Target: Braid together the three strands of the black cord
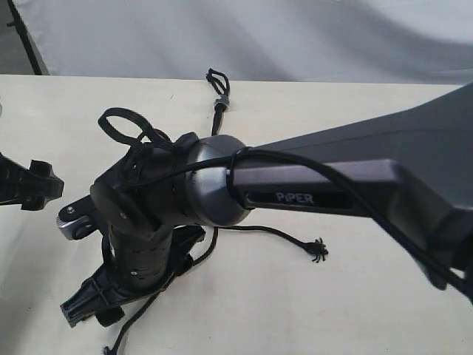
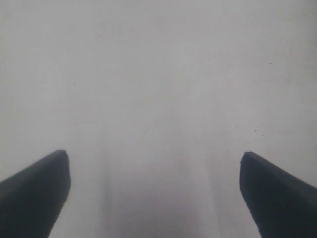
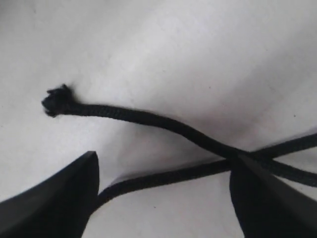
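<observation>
Okay, outside: right arm (image 1: 332, 185) reaches across, wrist bent down over the matte black cord (image 1: 219, 96), loop at twelve o'clock. Left wrist: left gripper (image 2: 156, 193) gaping, blank surface. Right wrist: right gripper (image 3: 164, 163) partly open, two woven strands (image 3: 148, 119) crossing between its jaws.

The only readable text is "PiPER", in pale letters on the right arm (image 1: 347, 177).
</observation>
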`<state>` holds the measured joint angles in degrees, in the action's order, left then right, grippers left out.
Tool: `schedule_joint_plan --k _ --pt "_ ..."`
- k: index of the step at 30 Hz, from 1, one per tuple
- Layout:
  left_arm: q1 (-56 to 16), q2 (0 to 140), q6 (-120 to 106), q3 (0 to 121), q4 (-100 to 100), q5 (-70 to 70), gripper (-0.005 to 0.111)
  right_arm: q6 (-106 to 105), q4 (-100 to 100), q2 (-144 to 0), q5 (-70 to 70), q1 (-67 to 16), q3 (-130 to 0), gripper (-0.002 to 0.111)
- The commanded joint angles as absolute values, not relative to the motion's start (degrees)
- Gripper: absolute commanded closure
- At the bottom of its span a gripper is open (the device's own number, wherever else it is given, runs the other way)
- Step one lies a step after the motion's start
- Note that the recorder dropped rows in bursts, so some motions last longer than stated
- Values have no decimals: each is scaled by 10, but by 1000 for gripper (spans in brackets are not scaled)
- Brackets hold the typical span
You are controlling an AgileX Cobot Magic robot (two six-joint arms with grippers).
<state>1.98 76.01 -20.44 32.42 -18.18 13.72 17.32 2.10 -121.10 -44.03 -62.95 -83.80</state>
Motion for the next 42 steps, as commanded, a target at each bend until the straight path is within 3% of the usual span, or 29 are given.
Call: schedule_joint_plan --k 1,14,18,21,22,29,33,42 --pt "22 755 -201 324 -186 138 20 182 15 -1233 -473 -628 -843 39" --pt "22 755 -201 324 -186 139 20 146 -61 -1239 -633 -628 -845 42" --pt "22 755 -201 324 -186 141 20 127 -74 -1239 -637 -620 -839 64" --pt "22 755 -201 324 -186 141 20 98 -81 -1239 -618 -619 -807 101" --pt "22 755 -201 324 -186 143 20 94 -81 -1237 -612 -619 -800 109" --pt "17 755 -219 324 -220 229 20 76 -76 -1194 -538 -605 -752 109" --pt "-63 755 -391 300 -365 246 20 10 -17 -1182 -497 -573 -719 109" --pt "-195 755 -490 239 -464 224 23 -52 52 -1182 -471 -543 -712 109"
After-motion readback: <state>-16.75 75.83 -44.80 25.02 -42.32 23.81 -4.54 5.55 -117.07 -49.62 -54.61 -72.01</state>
